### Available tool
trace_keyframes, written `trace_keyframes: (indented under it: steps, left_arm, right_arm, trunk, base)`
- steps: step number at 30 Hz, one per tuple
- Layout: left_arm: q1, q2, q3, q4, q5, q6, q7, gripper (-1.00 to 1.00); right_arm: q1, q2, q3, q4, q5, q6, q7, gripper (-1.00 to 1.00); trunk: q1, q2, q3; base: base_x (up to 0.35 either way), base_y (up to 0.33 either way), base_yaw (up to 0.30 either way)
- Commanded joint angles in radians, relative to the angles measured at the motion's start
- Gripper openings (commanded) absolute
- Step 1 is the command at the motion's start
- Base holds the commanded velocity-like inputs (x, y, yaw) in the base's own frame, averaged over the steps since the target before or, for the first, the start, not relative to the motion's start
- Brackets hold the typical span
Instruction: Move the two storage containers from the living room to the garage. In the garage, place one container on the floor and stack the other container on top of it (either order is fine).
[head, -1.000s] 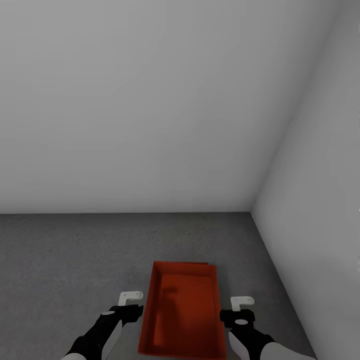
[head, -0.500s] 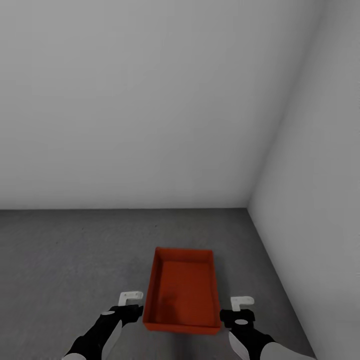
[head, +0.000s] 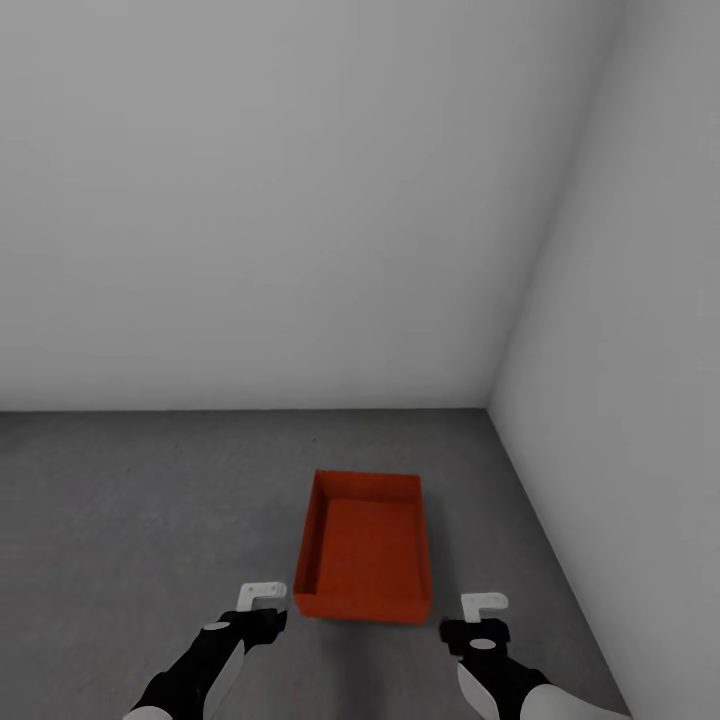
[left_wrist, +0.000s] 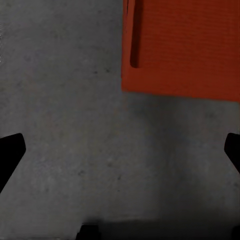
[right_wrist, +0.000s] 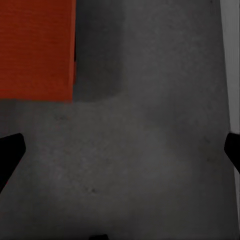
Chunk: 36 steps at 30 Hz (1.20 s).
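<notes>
Grey concrete floor (head: 150, 500) and pale walls (head: 300, 200) meet in a garage corner.
One orange-red storage container (head: 364, 547) sits flat on the floor near the right-hand wall, just ahead of and between the two arms. The left tool (head: 262, 598) and right tool (head: 484, 606) hover apart from it, fingers spread wide, each holding nothing; both wrist views catch a corner of the container over the concrete.
</notes>
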Motion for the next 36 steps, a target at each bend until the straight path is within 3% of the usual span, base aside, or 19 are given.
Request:
trace_keyframes:
  steps: [1, 9, 13, 15, 19, 26, 36]
  left_arm:
    - [0.000, 0.000, -0.001, -0.002, 0.005, 0.006, 0.003, 1.00]
    - [0.000, 0.000, -0.001, 0.010, 0.003, 0.005, 0.007, 1.00]
    - [0.000, 0.002, -0.001, 0.021, 0.005, 0.003, 0.007, 1.00]
    - [0.000, 0.002, 0.000, 0.067, 0.005, 0.002, 0.007, 1.00]
    - [0.000, 0.006, 0.001, 0.134, 0.008, 0.000, 0.007, 1.00]
    - [0.000, 0.014, 0.001, 0.257, 0.017, -0.108, 0.008, 1.00]
    - [0.001, 0.015, 0.003, 0.374, 0.019, -0.155, 0.009, 1.00]
  right_arm:
    - [-0.001, 0.000, 0.008, 0.001, -0.011, -0.004, -0.003, 1.00]
    - [-0.001, -0.005, 0.006, 0.015, -0.013, -0.003, 0.004, 1.00]
    - [-0.001, -0.006, 0.006, 0.088, -0.013, -0.005, 0.016, 1.00]
    - [0.006, -0.005, 0.005, 0.134, -0.013, -0.011, 0.068, 1.00]
    - [0.006, -0.003, 0.005, 0.154, -0.011, -0.018, 0.105, 1.00]
    - [0.004, -0.002, 0.005, 0.158, -0.011, -0.027, 0.116, 1.00]
    - [0.075, 0.000, 0.005, 0.159, -0.011, -0.039, 0.116, 1.00]
  trunk:
    - [0.000, -0.001, 0.000]
    - [0.000, -0.001, 0.004]
    - [0.000, -0.001, 0.004]
    - [0.000, -0.001, 0.004]
    - [0.000, -0.001, 0.004]
    - [0.000, -0.001, 0.004]
    - [0.000, -0.001, 0.004]
  base:
    - [-0.344, 0.000, 0.000]
    - [-0.152, 0.000, 0.000]
    - [-0.007, 0.000, 0.000]
    - [-0.001, 0.000, 0.000]
    - [0.000, 0.000, 0.000]
    - [0.000, 0.000, 0.000]
    - [0.000, 0.000, 0.000]
